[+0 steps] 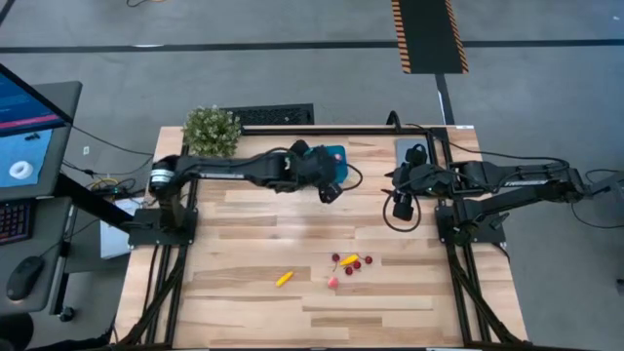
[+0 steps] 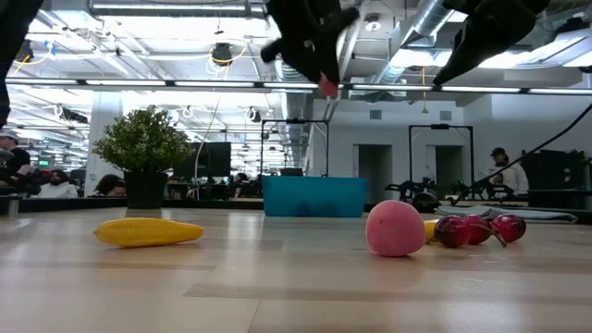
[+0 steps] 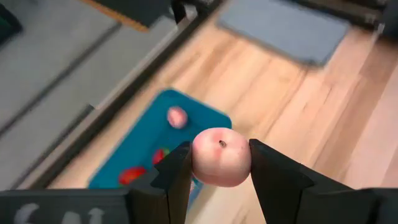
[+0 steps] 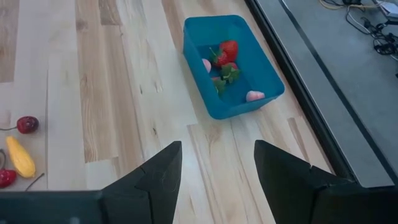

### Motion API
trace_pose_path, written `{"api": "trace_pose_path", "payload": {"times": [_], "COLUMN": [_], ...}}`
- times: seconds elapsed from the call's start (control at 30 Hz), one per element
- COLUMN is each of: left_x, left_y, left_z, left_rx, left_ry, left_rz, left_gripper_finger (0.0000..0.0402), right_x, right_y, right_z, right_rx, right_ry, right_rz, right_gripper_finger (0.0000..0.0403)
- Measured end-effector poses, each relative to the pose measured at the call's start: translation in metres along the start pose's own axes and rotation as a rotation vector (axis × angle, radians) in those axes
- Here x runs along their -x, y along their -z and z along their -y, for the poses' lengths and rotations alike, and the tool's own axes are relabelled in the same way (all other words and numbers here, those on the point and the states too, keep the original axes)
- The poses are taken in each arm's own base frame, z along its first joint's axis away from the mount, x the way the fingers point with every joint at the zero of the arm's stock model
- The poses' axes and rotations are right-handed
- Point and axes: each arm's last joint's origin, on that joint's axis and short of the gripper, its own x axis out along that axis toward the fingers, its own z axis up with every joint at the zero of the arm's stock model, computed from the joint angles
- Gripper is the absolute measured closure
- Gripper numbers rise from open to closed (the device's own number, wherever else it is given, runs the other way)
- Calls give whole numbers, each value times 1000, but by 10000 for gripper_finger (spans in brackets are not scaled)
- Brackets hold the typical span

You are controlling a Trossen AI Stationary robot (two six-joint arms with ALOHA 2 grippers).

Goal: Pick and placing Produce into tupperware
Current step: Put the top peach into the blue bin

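Observation:
My left gripper [image 1: 330, 190] hangs above the table beside the teal tupperware [image 3: 146, 146], shut on a round pink piece of produce [image 3: 221, 157]. The tupperware [image 4: 233, 68] stands on the table near its far edge. It holds red strawberries [image 4: 227, 51] and small pink pieces [image 4: 255, 96]. More produce lies on the table nearer the front: two yellow pieces [image 1: 284, 279], dark cherries [image 1: 351, 261] and a pink piece [image 2: 396, 228]. My right gripper [image 4: 217, 168] waits open at the table's right, with nothing between its fingers. My left gripper pinches the pink piece by two opposite sides [image 3: 198, 158] between its two fingers [image 3: 174, 177]. The fingers slant down toward the table's far side. The piece is lifted clear of the table, above the wood just beside the tupperware, with a small dimple facing the wrist camera.
A bushy potted plant [image 1: 211, 130] stands at the far left corner. A grey flat plate [image 3: 286, 28] lies at the far right, beside the tupperware. Bare wood stretches between the tupperware and the loose produce at the front.

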Motion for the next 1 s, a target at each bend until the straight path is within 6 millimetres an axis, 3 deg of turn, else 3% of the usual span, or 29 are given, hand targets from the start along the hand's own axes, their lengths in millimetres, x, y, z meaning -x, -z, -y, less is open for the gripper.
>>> {"api": "trace_pose_path", "payload": {"times": [0.47,0.73,1.0], "left_x": [-81,-131,-139], "left_y": [9,26,27], "left_z": [-28,-43,-45], "left_rx": [95,140,161], "left_ry": [37,67,50], "left_rz": [-129,-221,-206], "left_gripper_finger": [262,262,262], "right_x": [0,0,0], "right_y": [0,0,0], "right_z": [0,0,0], "right_rx": [-1,0,1], "right_ry": [0,0,0], "right_rz": [1,-1,-2], "right_gripper_finger": [178,178,178]}}
